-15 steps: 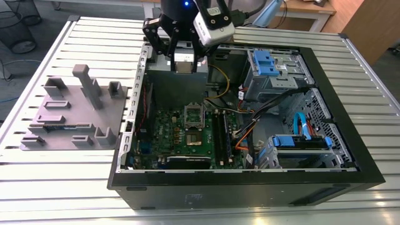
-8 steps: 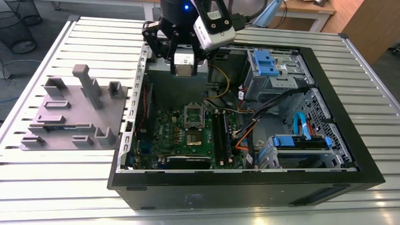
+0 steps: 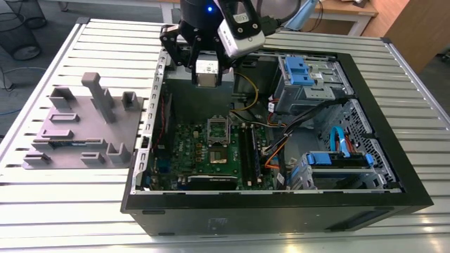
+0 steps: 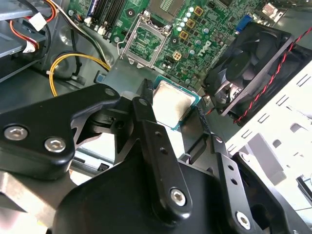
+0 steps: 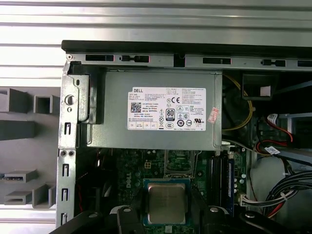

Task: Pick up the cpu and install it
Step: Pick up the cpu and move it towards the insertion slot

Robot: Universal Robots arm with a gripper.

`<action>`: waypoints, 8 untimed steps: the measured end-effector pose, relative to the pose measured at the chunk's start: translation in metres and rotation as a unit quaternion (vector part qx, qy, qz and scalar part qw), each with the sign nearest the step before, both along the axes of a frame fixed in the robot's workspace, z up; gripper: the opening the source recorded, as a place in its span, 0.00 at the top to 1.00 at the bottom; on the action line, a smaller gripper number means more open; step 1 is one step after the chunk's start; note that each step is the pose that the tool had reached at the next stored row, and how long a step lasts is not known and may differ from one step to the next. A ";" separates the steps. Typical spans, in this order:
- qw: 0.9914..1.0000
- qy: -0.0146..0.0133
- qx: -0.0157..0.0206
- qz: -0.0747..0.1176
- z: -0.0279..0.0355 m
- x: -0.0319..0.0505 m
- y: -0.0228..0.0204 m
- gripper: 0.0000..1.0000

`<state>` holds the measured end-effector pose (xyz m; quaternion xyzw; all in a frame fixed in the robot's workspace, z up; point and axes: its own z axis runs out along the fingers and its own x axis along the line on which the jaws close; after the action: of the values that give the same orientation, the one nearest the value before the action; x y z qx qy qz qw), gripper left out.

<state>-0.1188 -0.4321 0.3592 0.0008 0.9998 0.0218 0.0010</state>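
Fingers [image 4: 148,126] are clamped on the cpu [image 4: 171,103] by two opposite edges, metal lid up, presumably to keep it level for the empty socket [image 4: 141,41]. In the exterior view they hang over the computer case [image 3: 281,216] at its twelve o'clock end, motherboard [image 3: 186,153] at their six o'clock.

The gripper [image 3: 209,78] hangs over the open computer case [image 3: 281,216], which lies on the counter [image 3: 70,192], the cpu [image 4: 173,105] pinched between its fingers. Below the gripper, inside the case, lies the motherboard [image 3: 183,147] with its socket [image 3: 218,130]. Off the gripper toward the exterior view's right stands the drive cage [image 3: 309,79]; toward the exterior view's left, outside the case, a parts holder [image 3: 77,126] rests on the counter
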 end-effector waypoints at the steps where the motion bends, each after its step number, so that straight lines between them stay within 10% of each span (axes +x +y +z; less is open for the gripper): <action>1: 1.000 0.000 0.000 0.000 -0.0001 0.0000 0.0000 0.53; 8: 1.000 0.000 0.000 0.000 -0.0021 0.0000 0.0000 0.53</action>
<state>-0.1188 -0.4321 0.3571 0.0008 0.9998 0.0218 0.0010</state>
